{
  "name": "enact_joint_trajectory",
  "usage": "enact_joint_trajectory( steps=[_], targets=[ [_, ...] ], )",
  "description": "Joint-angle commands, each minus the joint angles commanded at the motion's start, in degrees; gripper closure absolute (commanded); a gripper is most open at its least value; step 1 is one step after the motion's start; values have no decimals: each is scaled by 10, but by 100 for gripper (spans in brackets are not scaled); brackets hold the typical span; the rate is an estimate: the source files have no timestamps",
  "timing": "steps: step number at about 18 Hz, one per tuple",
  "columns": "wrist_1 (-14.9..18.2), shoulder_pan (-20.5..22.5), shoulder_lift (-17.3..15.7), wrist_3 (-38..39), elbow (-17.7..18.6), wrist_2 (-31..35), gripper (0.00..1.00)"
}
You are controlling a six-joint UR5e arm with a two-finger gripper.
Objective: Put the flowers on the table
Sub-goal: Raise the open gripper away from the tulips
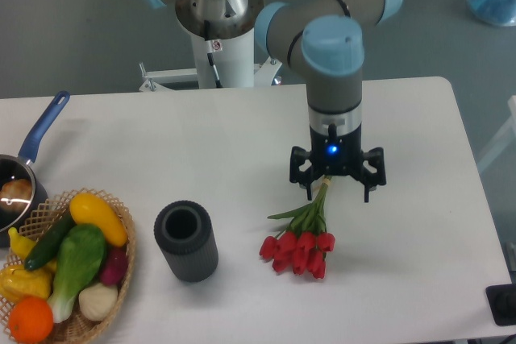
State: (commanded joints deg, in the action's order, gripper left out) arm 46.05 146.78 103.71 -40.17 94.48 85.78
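step in hand, as judged: the release and retreat at the end of the placing. the black two-finger claw (337, 191) hangs over the middle-right of the table with its two prongs spread wide apart, one out to the left and one out to the right, and nothing clamped between them. the pale stem end of the bunch meets the lower edge of the claw body in the image; how far apart the two are, or whether they touch, cannot be told from this view, but the prongs themselves stand clear of the stems on both sides.

the bunch of red tulips with green stems and leaves (300, 244) lies on the large white rounded-corner tabletop (419, 223), heads toward the near side and slightly left, stems running far and right. the heads look to rest flat on the surface.

next move, as judged: a straight lift away.

left of the flowers, apart from them, stands a dark grey ribbed cylinder with an open top (186, 241). at the near left edge sits a wicker basket of coloured vegetables (68, 275), and beyond it a dark saucepan with a blue handle (31, 163).
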Motion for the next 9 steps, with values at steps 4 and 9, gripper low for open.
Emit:
enact_joint_trajectory(
  steps=[4,9],
  targets=[
    [1,11,-10,-11,0,0,0],
    [0,11,-11,-13,0,0,0]
  ],
)
